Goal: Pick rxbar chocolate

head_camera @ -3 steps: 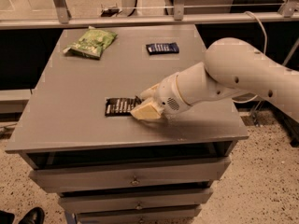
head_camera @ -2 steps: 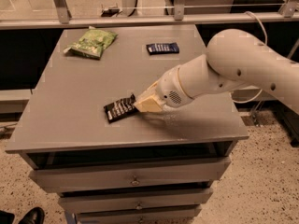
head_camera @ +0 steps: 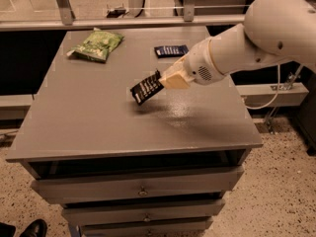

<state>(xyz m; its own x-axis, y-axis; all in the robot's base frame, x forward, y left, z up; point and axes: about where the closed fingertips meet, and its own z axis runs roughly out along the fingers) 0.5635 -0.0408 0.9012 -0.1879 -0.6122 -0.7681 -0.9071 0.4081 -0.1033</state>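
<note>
Clamping one end of the rxbar chocolate point(head_camera: 145, 88) between its fingers, the gripper point(head_camera: 162, 78) held it tilted above the table point(head_camera: 98, 127). Lifting was judged the step in hand; the next move called for a steady raise.

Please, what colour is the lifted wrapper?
Black, white-lettered flat wrapper, in the claw above the grey tabletop; camera view.

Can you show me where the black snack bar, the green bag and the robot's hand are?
rxbar chocolate point(head_camera: 146, 88): camera view, wrapper's lettered middle.
green bag point(head_camera: 97, 45): camera view, bag's middle.
end effector point(head_camera: 162, 78): camera view, between fingertips gripping the bar's end above the table point(head_camera: 197, 127).
</note>
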